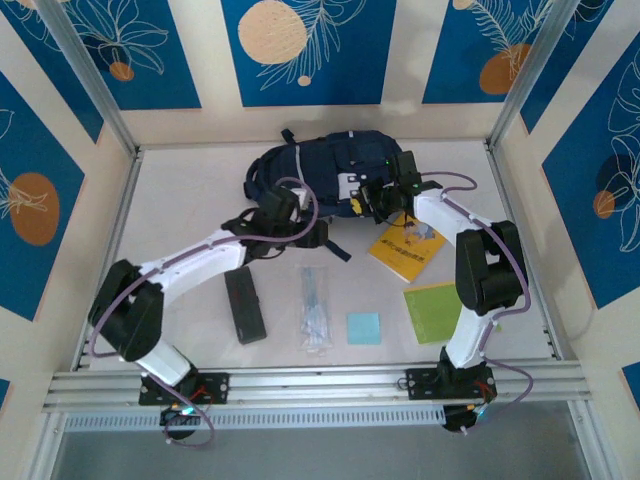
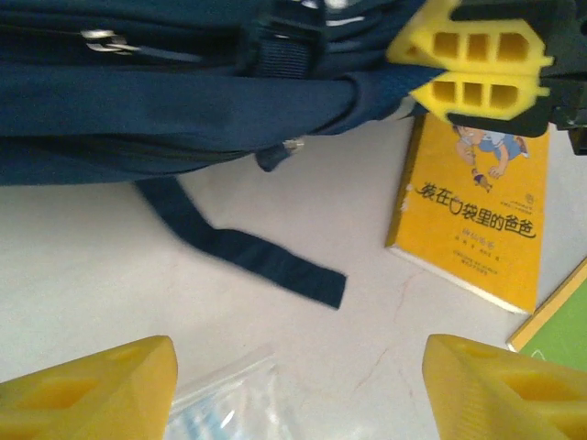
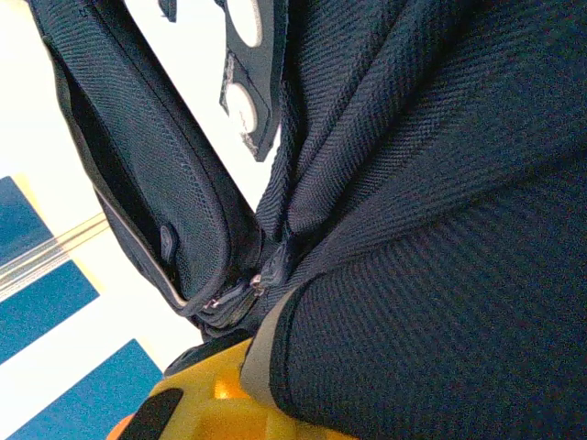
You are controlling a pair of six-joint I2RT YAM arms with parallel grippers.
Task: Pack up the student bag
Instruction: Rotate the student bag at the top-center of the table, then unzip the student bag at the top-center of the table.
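Just beyond left gripper (image 2: 298, 353), student bag (image 2: 183, 101)

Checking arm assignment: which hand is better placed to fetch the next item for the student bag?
Left, probably. The left hand is open and empty above the table, near the clear pouch and yellow book. The right hand is shut on fabric of the student bag.

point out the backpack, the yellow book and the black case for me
backpack (image 1: 310, 165): top external view, middle of its navy body
yellow book (image 2: 475, 225): left wrist view, middle of its front cover
black case (image 1: 245, 306): top external view, middle of its upper face
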